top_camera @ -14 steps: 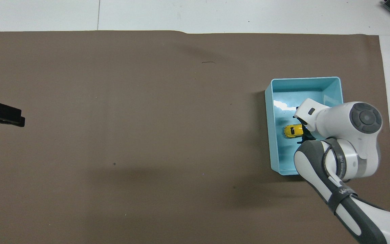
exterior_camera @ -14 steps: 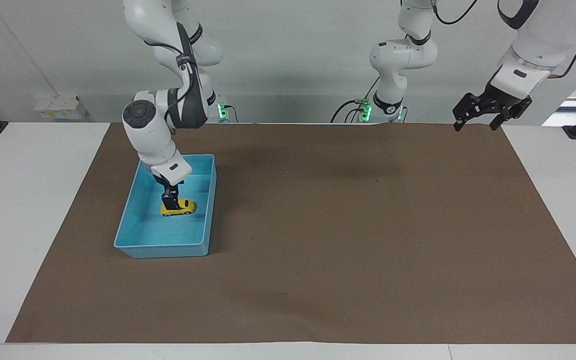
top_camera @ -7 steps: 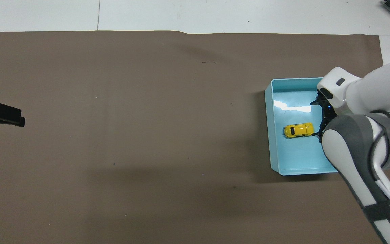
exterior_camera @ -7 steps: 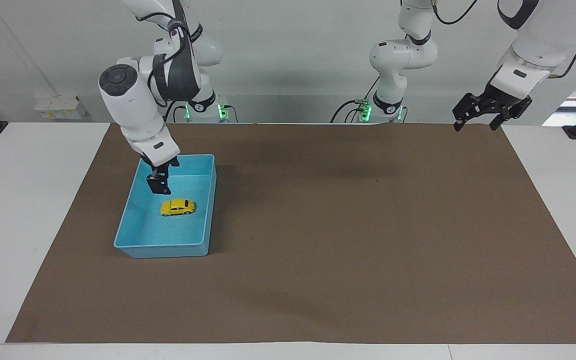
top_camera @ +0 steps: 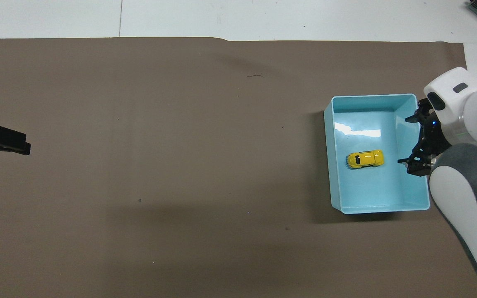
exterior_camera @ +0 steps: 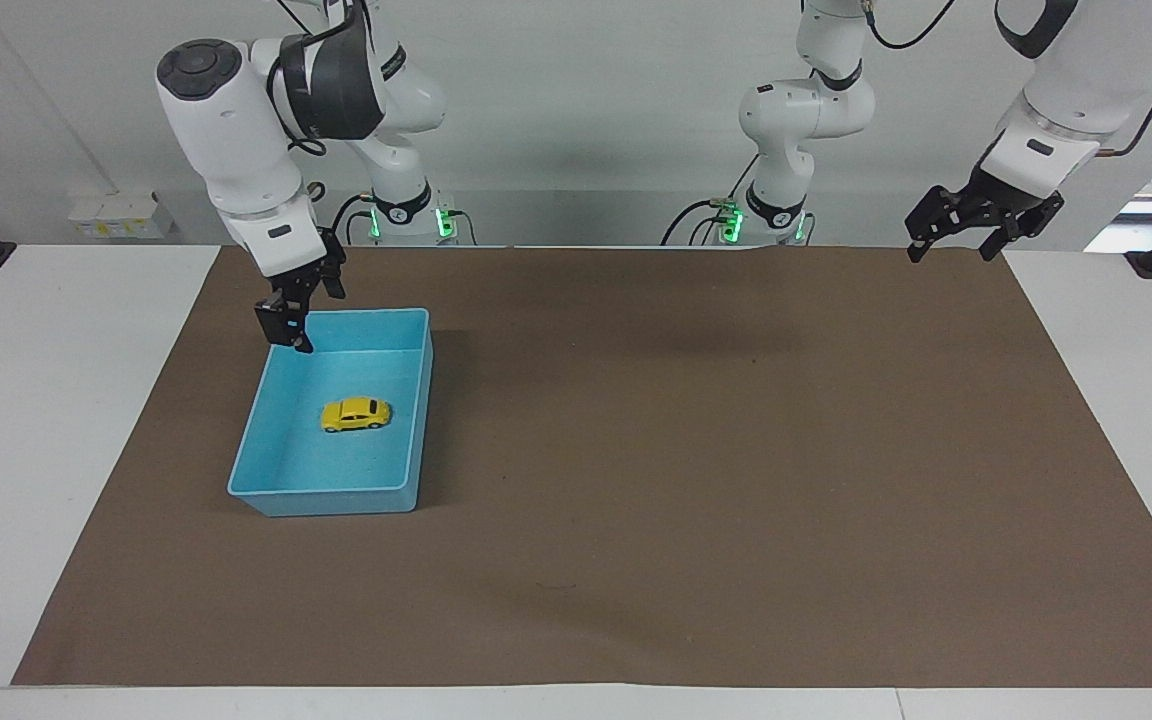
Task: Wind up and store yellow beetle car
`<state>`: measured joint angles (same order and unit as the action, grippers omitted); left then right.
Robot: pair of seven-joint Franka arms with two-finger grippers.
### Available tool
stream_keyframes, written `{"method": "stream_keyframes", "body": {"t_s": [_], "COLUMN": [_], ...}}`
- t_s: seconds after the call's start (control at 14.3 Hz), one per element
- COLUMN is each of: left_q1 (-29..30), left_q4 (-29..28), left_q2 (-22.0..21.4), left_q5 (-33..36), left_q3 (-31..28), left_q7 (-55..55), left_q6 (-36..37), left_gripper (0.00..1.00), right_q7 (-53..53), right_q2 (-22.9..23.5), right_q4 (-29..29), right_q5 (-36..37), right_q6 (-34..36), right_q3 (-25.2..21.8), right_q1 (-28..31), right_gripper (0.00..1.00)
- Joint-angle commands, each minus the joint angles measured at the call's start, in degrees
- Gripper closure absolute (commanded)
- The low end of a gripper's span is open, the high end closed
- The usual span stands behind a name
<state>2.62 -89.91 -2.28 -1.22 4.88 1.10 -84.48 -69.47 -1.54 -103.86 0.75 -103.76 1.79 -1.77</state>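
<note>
- We read the right gripper (exterior_camera: 286,325) as released: its fingers stand apart with nothing between them, raised high over the middle of the blue bin (exterior_camera: 266,400), above the car
- We read the left gripper (exterior_camera: 951,235) as released too; that arm waits over the brown mat (exterior_camera: 686,450) at its own end of the table
- The yellow beetle car (exterior_camera: 356,414) sits on its wheels on the bin floor, near the middle, touching no wall
- We judge the car light, rigid and glossy, so likely slippery on its domed roof
- We would pinch it across its two flat sides, low on the body, never over the roof or on the wheels
</note>
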Motion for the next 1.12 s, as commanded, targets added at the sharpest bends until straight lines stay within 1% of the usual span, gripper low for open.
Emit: {"method": "stream_keyframes", "body": {"t_s": [0.0, 0.21, 0.49, 0.63, 0.84, 1.05], "left_q1": [0.72, 0.72, 0.72, 0.72, 0.72, 0.72], "left_q4": [1.05, 1.05, 1.05, 1.05, 1.05, 1.05], "left_q2": [0.43, 0.43, 0.43, 0.43, 0.43, 0.43], "left_q5": [0.69, 0.69, 0.69, 0.69, 0.69, 0.69], "left_q3": [0.48, 0.48, 0.48, 0.48, 0.48, 0.48], "left_q7": [-0.75, -0.75, -0.75, -0.75, -0.75, -0.75], "left_q6": [1.24, 1.24, 1.24, 1.24, 1.24, 1.24], "left_gripper": [0.00, 0.00, 0.00, 0.00, 0.00, 0.00], "right_q7": [5.29, 15.12, 32.79, 37.98, 42.74, 54.22], "right_q2": [-0.38, -1.27, -0.92, -1.27, -0.30, -0.30], "right_q4": [0.67, 1.11, 5.50, 5.68, 10.06, 10.60], "right_q5": [-1.19, -1.19, -1.19, -1.28, -1.46, -3.21], "right_q6": [1.45, 2.68, 4.79, 4.88, 9.53, 9.71], "right_q3": [0.23, 0.75, 0.84, 0.76, 0.40, -0.12], "right_q1": [0.72, 0.28, 0.01, 0.01, 0.72, 1.07], "right_gripper": [0.00, 0.00, 0.00, 0.00, 0.00, 0.00]}}
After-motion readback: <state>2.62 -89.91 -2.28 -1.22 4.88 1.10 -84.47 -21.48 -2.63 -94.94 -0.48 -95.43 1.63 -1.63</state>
